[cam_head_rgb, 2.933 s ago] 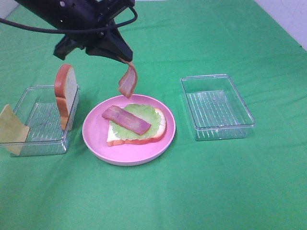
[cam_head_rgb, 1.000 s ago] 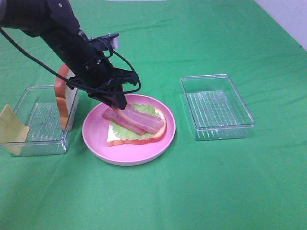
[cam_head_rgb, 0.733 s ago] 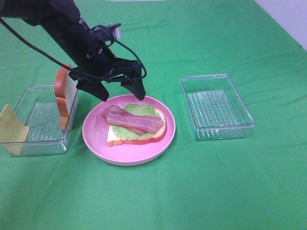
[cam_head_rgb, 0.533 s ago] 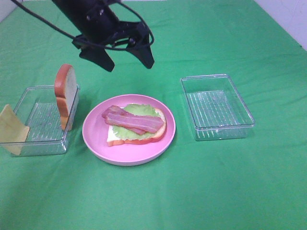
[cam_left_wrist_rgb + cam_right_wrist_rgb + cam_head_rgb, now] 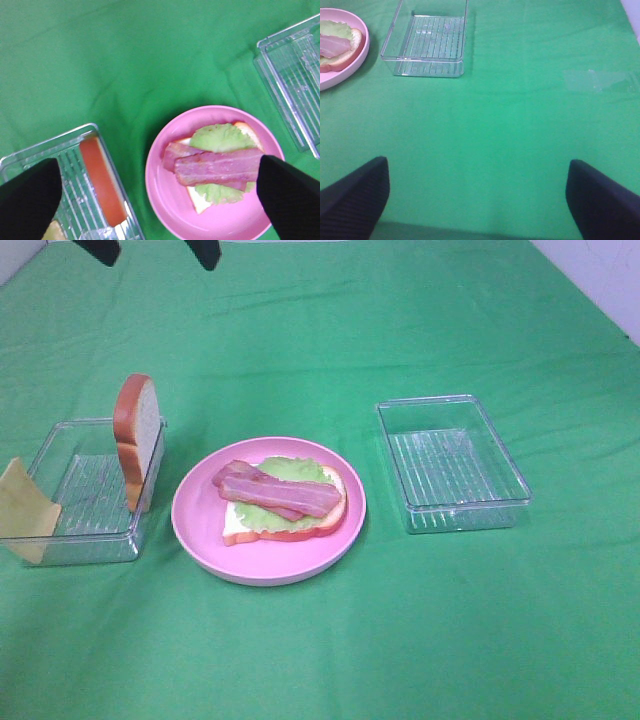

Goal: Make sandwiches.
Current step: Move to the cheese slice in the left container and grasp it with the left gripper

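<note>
The open-faced sandwich (image 5: pixel 285 502) lies on the pink plate (image 5: pixel 200 530): one bread slice, a lettuce leaf and two bacon strips (image 5: pixel 275 492) crossing on top. My left gripper (image 5: pixel 150 248) is open, high above the table's far left; only its two fingertips (image 5: pixel 203 252) show at the frame's top edge. In the left wrist view it (image 5: pixel 160 200) hangs empty over the sandwich (image 5: pixel 220 167). A second bread slice (image 5: pixel 135 435) stands upright in the left tray (image 5: pixel 90 540), with a cheese square (image 5: pixel 25 510) leaning at its left end. My right gripper (image 5: pixel 477 200) is open over bare cloth.
An empty clear tray (image 5: pixel 452 462) sits right of the plate, also in the right wrist view as the tray (image 5: pixel 427 45) beside the plate's rim (image 5: pixel 365 47). Green cloth covers the whole table; a pale wall edge shows at the far right corner.
My left gripper laid the second bacon strip on the sandwich, opened, and rose up and away toward the far left. Both strips stay on the lettuce.
</note>
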